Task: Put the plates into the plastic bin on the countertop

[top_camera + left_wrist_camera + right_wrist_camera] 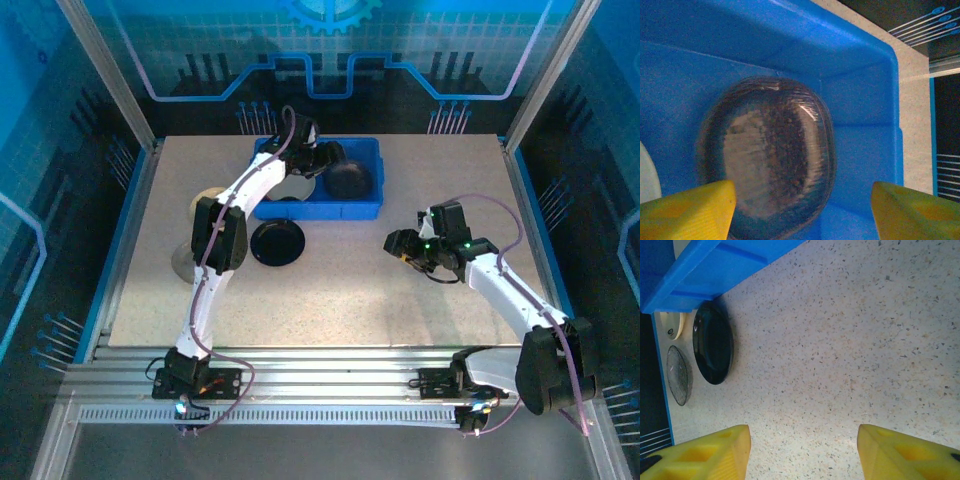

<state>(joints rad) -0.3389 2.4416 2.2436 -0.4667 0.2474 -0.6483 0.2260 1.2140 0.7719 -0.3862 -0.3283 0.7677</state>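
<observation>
- Jaws of my left gripper (800,210) stand spread wide above the blue plastic bin (855,100); a brownish translucent plate (767,155) lies on its floor.
- My right gripper (802,450) hangs with jaws apart over the countertop (840,340).
- A glossy black plate (713,342) lies on the countertop just outside the bin.

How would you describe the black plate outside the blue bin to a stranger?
Find the bright blue plastic bin on the beige speckled countertop. A glossy black round plate lies just before its near wall. The cream plate and clear plate beside it are pale; it is dark.
</observation>
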